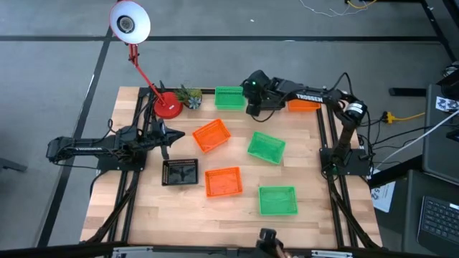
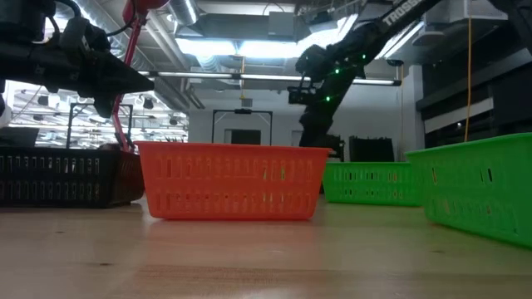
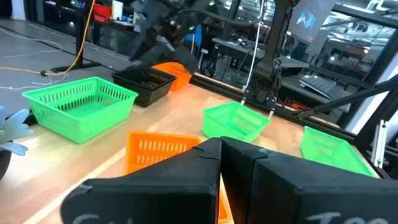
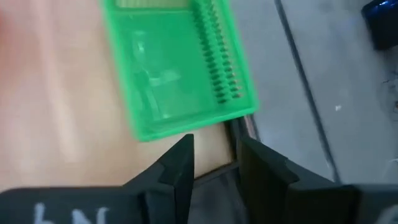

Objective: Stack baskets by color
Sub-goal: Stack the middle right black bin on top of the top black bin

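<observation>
Several baskets sit flat on the wooden table. A green one [image 1: 229, 97] is at the far edge, and an orange one [image 1: 213, 135] and a green one [image 1: 266, 147] are mid-table. Nearer stand a black one [image 1: 179, 172], an orange one [image 1: 223, 181] and a green one [image 1: 277, 200]. At the far right an orange basket [image 1: 303, 105] and a black one [image 3: 148, 84] lie partly under my right arm. My right gripper [image 4: 214, 160] hangs open above the table beside the far green basket [image 4: 177, 68], holding nothing. My left gripper [image 1: 176, 136] waits shut at the left, pointing level.
A lamp with a red base [image 1: 168, 107] and a small plant [image 1: 191, 97] stand at the far left of the table. Black frame rails [image 1: 326, 143] run along the table's left and right sides. Bare wood lies along the near edge [image 1: 215, 229].
</observation>
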Robot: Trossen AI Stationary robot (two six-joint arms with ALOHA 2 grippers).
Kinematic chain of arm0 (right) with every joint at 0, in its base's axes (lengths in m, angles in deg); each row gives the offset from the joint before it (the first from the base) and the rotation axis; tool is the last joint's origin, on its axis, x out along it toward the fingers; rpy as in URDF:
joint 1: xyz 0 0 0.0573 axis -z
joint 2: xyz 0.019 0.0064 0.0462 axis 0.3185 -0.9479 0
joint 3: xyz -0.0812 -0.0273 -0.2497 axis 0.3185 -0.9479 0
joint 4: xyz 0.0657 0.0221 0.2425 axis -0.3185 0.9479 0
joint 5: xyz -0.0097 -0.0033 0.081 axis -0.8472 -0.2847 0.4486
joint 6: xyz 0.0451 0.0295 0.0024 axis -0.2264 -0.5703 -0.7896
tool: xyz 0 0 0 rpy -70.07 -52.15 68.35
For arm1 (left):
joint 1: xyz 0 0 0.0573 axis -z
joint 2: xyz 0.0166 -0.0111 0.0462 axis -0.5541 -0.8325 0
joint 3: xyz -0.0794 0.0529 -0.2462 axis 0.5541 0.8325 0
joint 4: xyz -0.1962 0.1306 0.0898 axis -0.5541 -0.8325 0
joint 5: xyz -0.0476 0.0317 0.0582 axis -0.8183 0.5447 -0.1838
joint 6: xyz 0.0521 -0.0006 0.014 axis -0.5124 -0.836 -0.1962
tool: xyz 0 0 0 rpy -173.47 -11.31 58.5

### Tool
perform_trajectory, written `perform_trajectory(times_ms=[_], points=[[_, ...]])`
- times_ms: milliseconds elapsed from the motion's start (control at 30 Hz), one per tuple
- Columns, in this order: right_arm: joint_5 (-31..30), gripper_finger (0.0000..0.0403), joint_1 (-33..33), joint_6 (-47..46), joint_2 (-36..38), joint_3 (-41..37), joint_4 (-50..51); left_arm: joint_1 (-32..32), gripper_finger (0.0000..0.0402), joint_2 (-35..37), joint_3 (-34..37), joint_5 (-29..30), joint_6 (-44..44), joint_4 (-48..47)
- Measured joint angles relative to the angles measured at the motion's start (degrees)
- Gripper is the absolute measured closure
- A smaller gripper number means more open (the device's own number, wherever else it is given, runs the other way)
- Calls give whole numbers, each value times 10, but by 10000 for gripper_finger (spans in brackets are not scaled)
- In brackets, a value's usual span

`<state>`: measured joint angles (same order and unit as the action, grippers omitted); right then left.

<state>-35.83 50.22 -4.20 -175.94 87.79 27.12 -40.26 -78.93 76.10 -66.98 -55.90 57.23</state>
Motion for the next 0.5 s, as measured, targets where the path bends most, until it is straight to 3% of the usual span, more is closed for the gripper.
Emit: perform_trajectory(times_ms=[200, 367, 500], points=[[70, 280, -44, -83, 34, 0, 113, 0, 401, 0, 0, 0, -8, 0], [77, 280, -68, -92, 37, 0, 200, 0, 401, 0, 0, 0, -8, 0], [75, 280, -72, -96, 37, -13, 206, 0, 401, 0, 0, 0, -8, 0]])
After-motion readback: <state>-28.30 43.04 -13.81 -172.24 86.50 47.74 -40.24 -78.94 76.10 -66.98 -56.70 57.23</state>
